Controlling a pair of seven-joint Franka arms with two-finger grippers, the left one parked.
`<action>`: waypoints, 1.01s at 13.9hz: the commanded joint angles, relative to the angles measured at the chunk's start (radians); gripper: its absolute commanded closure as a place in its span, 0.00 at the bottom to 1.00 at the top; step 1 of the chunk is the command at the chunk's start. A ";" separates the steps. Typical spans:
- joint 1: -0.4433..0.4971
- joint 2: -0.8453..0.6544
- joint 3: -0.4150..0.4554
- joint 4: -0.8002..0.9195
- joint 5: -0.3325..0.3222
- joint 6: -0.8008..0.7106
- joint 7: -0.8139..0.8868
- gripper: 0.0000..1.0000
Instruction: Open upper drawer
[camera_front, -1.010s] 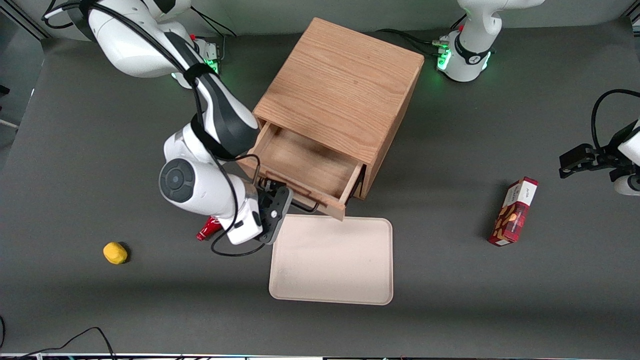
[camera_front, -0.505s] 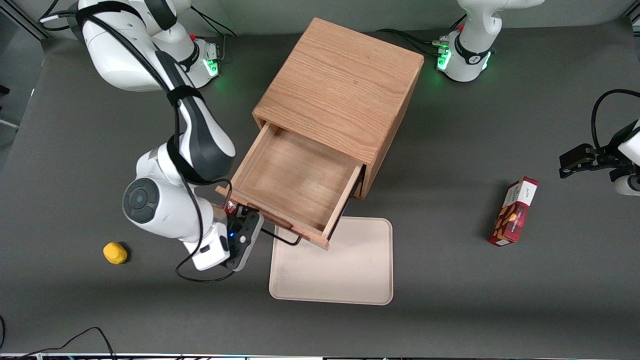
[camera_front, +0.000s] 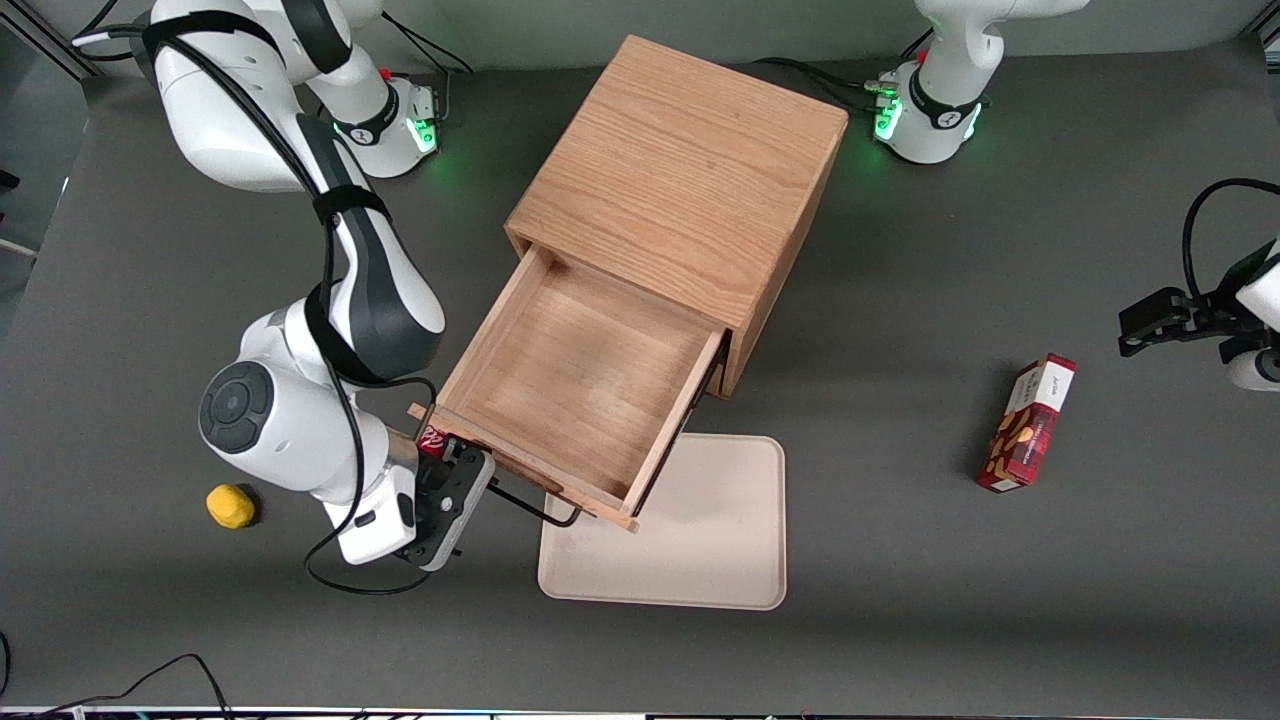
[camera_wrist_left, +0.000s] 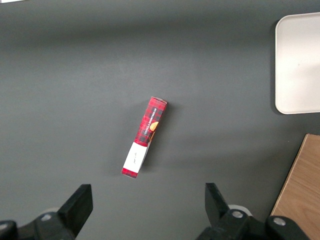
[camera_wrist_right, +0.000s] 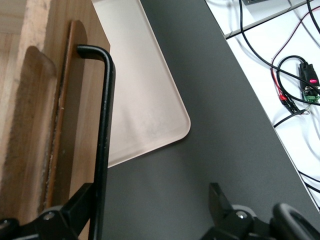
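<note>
The oak cabinet (camera_front: 680, 170) stands mid-table with its upper drawer (camera_front: 570, 390) pulled far out and its bare wooden floor showing. The drawer's front panel (camera_wrist_right: 30, 125) carries a thin black bar handle (camera_front: 535, 507) (camera_wrist_right: 104, 135). My right gripper (camera_front: 468, 488) (camera_wrist_right: 150, 196) is at the end of the handle nearest the working arm, in front of the drawer. It is open, its fingers spread wide. The bar passes just inside one finger (camera_wrist_right: 75, 205), while the other finger (camera_wrist_right: 216, 197) hangs over bare table.
A beige tray (camera_front: 700, 550) (camera_wrist_right: 140, 100) lies on the table, partly under the drawer's front. A red can (camera_front: 432, 437) shows beside my wrist. A yellow object (camera_front: 230, 505) lies toward the working arm's end, a red carton (camera_front: 1030, 422) (camera_wrist_left: 145, 137) toward the parked arm's.
The drawer has slid much farther out of the cabinet, over the tray's edge. My gripper moved with the handle, nearer the front camera and toward the working arm's end.
</note>
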 joint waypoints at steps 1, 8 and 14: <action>-0.005 -0.030 0.006 0.025 0.014 -0.005 0.099 0.00; -0.030 -0.340 0.023 -0.206 0.026 -0.074 0.418 0.00; -0.157 -0.677 0.112 -0.560 -0.222 -0.069 0.781 0.00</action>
